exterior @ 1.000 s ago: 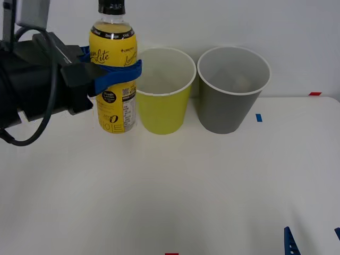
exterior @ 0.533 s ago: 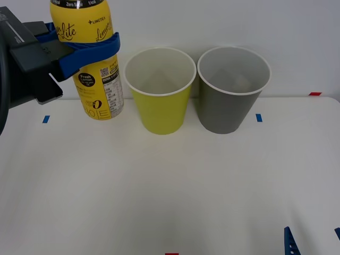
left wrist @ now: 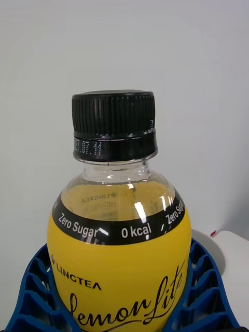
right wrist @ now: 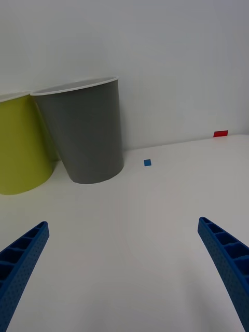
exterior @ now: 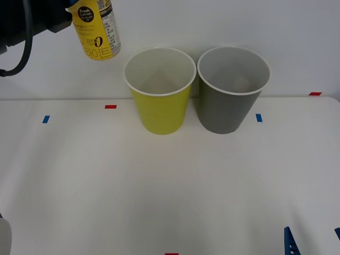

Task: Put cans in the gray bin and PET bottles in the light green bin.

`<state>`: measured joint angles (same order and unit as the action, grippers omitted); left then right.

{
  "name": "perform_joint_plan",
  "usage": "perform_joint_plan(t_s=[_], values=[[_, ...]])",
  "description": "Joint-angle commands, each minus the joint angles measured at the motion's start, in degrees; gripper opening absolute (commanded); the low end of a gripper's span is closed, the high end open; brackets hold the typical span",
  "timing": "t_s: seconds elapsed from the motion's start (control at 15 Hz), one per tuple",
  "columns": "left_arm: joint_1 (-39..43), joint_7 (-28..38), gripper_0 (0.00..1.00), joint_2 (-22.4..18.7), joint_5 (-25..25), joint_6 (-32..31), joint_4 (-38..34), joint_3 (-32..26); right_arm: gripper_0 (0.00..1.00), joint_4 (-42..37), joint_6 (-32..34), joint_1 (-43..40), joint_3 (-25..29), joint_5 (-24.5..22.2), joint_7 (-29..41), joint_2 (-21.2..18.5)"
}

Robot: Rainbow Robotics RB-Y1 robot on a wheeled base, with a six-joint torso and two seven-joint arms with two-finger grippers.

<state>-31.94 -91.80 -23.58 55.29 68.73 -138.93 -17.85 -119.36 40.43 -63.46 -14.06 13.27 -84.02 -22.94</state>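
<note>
While clamped in the left tool (left wrist: 119, 311), yellow-labelled PET bottle (left wrist: 118, 249), black cap, right tool (right wrist: 124, 270) spread, idle

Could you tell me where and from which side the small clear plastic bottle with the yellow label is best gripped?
Around the middle of its yellow-labelled body, from the side, as the left gripper does now: the small clear plastic bottle is upright, and the blue ribbed fingers wrap the body below the narrow black screw cap.

overhead front view, low right wrist, both facing gray bin (exterior: 231, 90)
</note>
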Motion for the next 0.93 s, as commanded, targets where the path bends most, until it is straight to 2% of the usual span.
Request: perform_joint_plan(t_s=[0.07,0.2,0.33,0.53,0.8,0.93], values=[[-3.0,-0.4,0.00,0.9,-9.1,-6.7,5.0,7.8,1.00,0.0,0.0,0.0,0.0,0.0,0.0,0.0],[-4.1,-0.5,0.00,1.7,-13.8,-10.7,8.2,11.9,1.00,0.0,0.0,0.0,0.0,0.0,0.0,0.0],[-4.8,-0.8,0.00,1.8,-15.2,-14.5,11.6,14.3,1.00,0.0,0.0,0.0,0.0,0.0,0.0,0.0],[-5.1,-1.6,0.00,2.0,-15.9,-18.9,15.4,17.1,1.00,0.0,0.0,0.0,0.0,0.0,0.0,0.0],[-5.2,-2.7,0.00,2.6,-16.3,-29.4,23.0,21.9,1.00,0.0,0.0,0.0,0.0,0.0,0.0,0.0],[-6.2,-3.1,0.00,2.8,-16.3,-32.3,26.5,23.7,1.00,0.0,0.0,0.0,0.0,0.0,0.0,0.0]])
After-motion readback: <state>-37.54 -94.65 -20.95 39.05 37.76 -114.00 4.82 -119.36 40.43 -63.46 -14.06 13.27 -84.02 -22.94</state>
